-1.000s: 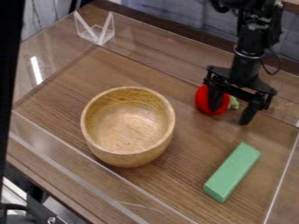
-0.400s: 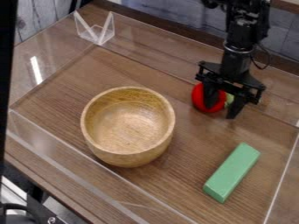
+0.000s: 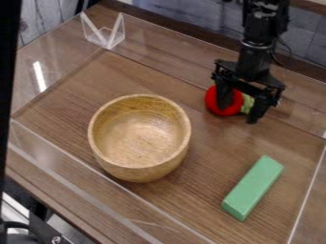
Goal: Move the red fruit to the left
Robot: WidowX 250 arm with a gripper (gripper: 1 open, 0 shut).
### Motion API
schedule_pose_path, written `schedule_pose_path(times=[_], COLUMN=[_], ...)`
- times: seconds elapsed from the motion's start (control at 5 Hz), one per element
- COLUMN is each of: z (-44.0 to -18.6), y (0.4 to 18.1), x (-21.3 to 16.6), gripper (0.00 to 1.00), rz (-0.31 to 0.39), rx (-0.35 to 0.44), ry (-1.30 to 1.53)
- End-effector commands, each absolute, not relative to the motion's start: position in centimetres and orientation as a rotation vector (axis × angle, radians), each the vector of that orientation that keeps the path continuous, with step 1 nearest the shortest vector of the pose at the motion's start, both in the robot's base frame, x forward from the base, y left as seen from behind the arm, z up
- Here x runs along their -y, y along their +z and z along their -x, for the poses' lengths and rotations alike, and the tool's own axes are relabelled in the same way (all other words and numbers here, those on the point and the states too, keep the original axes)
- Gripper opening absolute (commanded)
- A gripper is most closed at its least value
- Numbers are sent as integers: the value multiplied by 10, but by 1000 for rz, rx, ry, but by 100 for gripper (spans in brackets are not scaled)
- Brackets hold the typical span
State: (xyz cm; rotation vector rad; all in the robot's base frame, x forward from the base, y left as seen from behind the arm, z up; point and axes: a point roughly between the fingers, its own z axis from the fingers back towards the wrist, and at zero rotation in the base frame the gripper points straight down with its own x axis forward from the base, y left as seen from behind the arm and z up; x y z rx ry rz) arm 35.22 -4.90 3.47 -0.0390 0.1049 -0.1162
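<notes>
The small round bright-red toy fruit (image 3: 226, 101) sits on the wooden table (image 3: 76, 91), well to the right of and behind the round wooden bowl (image 3: 140, 136). The black hand (image 3: 246, 98) stands over it, pointing down, fingers closed around it, gripping it. The fruit is probably light, rigid and smooth, apt to roll; best pinched across its middle, below the leafy cap.

soft even indoor light, low resolution, slightly blurry, faint glare streaks top left
</notes>
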Motion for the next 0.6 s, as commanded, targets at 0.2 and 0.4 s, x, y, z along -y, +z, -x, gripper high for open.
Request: schedule_pose_path(times=[0.2, 0.4], z=[-353, -347], y=[68, 65], x=[41, 52], gripper=[100, 100], rz=[49, 50], rx=[-25, -26], ry=[-156, -214])
